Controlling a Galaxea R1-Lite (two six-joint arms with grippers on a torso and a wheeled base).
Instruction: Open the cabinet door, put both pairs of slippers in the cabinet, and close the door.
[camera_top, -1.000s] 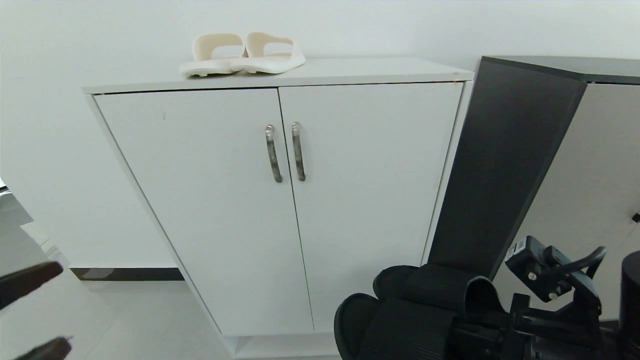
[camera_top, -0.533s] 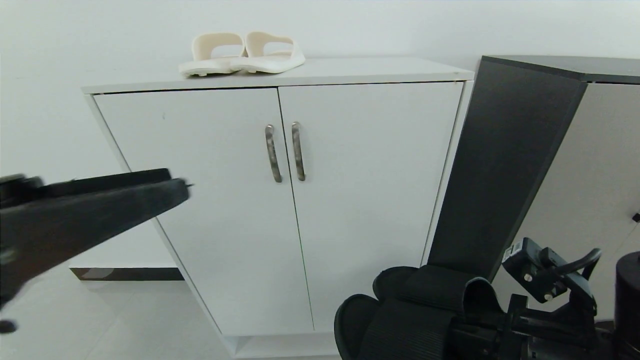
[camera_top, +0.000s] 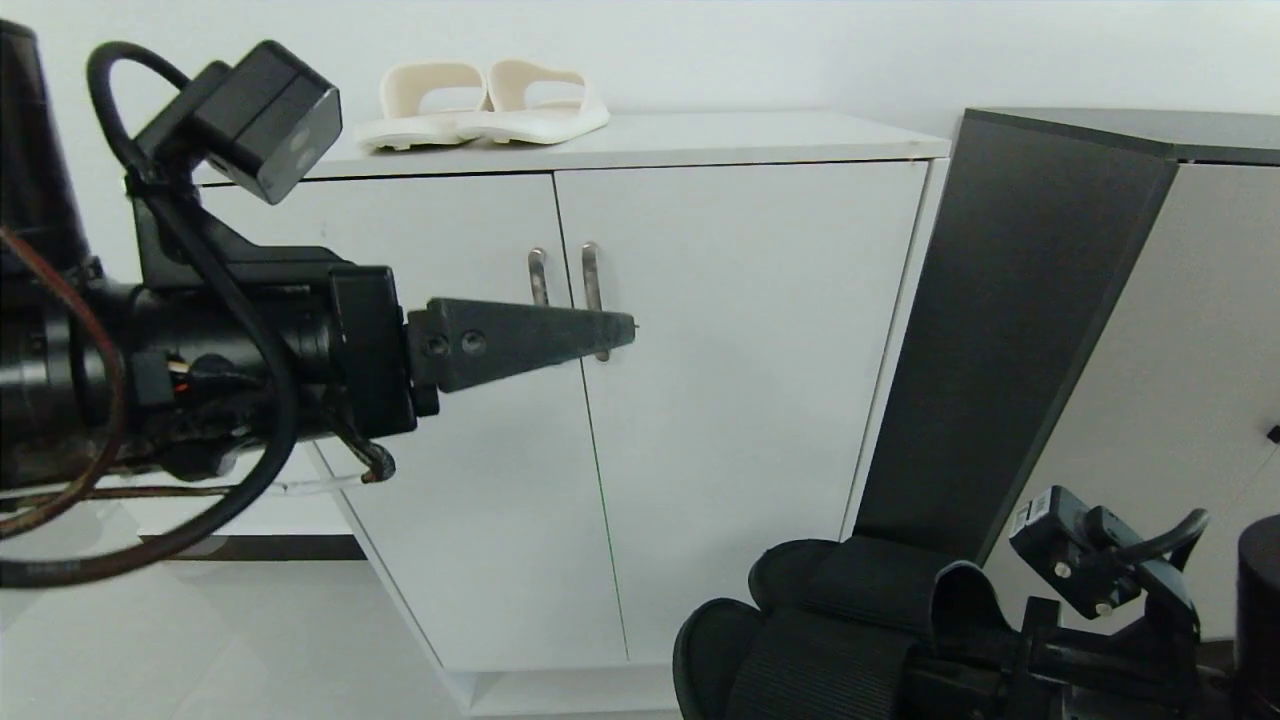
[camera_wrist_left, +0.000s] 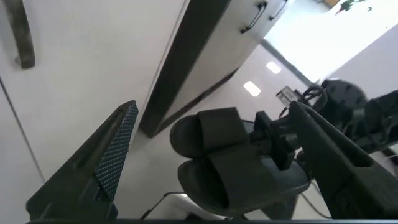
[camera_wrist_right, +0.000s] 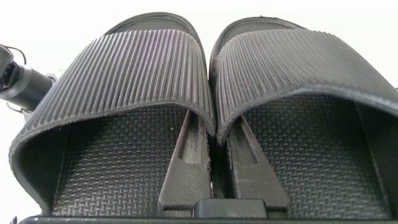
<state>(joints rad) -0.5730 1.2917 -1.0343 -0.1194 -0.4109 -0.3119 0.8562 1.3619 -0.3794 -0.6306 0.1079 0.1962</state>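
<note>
**At the cabinet front: doors shut, handle not yet gripped**

On the white two-door laminate cabinet both doors sit flush shut. The two curved brushed-metal bar handles stand side by side at the centre seam. Step in hand, by my read: opening a door.

Left pincer hangs level in front of the seam. In the head view its tip overlaps the lower end of the right-hand handle. The left wrist view shows its jaws spread wide with nothing between them, and a handle off beyond one fingertip, apart from it. So no grip yet. The level approach fits a vertical bar, since the jaws can straddle it from the sides.

Pair of cream open-toe foam slippers lies on the cabinet top, toward the left, the two touching. Up there they don't block the doors.

Pair of black ribbed rubber slippers is held low on the right, probably to stay out of the door's swing. Right pincer is clamped on the two adjoining inner side walls, one finger under each strap, so both shoes move as one load.

Dark-sided grey cabinet stands just beside the white one on the right. The right door may have little room to swing that way.
</note>
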